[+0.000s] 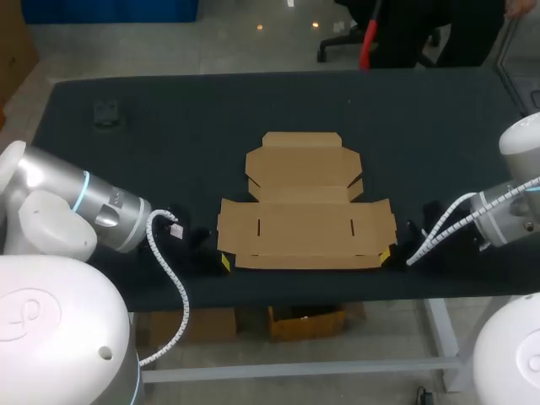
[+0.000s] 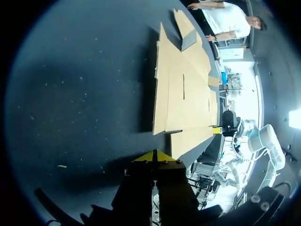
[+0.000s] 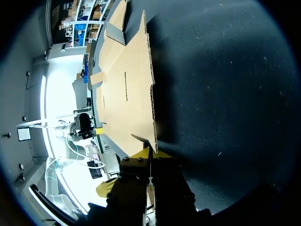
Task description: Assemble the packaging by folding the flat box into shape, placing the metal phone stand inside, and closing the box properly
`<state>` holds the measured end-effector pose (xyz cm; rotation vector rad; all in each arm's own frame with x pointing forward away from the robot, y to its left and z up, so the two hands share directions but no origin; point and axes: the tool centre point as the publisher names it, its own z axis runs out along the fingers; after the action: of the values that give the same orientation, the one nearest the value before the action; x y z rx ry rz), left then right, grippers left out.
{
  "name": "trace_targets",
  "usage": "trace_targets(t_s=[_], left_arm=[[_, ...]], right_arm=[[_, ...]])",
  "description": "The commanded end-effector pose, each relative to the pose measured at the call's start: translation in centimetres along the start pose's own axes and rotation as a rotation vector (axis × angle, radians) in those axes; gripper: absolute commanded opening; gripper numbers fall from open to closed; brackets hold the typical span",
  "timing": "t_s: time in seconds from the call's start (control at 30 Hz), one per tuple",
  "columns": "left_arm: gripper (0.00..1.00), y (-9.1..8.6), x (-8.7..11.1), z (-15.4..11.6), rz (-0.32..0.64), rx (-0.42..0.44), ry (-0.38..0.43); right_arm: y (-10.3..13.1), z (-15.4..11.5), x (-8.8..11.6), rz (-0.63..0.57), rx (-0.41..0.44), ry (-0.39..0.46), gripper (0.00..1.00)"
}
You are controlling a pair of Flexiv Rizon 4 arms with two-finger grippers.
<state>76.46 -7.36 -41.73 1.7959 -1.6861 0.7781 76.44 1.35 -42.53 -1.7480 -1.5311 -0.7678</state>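
Note:
The flat brown cardboard box [image 1: 304,202] lies unfolded in the middle of the dark table [image 1: 186,160]. My left gripper [image 1: 224,263] rests low at the box's front left corner, shut and empty; in the left wrist view its yellow tips [image 2: 154,155] meet just short of the cardboard [image 2: 183,94]. My right gripper [image 1: 386,256] sits at the front right corner, also shut and empty. Its tips [image 3: 149,153] are right against the corrugated edge of the box [image 3: 127,84]. A small dark object [image 1: 107,114], maybe the phone stand, lies at the far left of the table.
The table's front edge [image 1: 295,291] runs just in front of both grippers. Bare table surface lies to the left and right of the box and beyond it.

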Motion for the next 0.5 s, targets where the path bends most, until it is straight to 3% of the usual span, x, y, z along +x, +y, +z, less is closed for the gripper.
trace_targets(t_s=[0.03,0.5], left_arm=[[0.00,-0.22,0.26,0.64,-0.002,-0.007,-0.004],[0.00,0.19,1.05,0.87,-0.018,-0.014,0.017]], right_arm=[[-0.02,-0.06,-0.15,-0.001,0.002,0.005,0.00],[-0.02,0.07,-0.12,-0.005,0.008,0.005,0.00]])
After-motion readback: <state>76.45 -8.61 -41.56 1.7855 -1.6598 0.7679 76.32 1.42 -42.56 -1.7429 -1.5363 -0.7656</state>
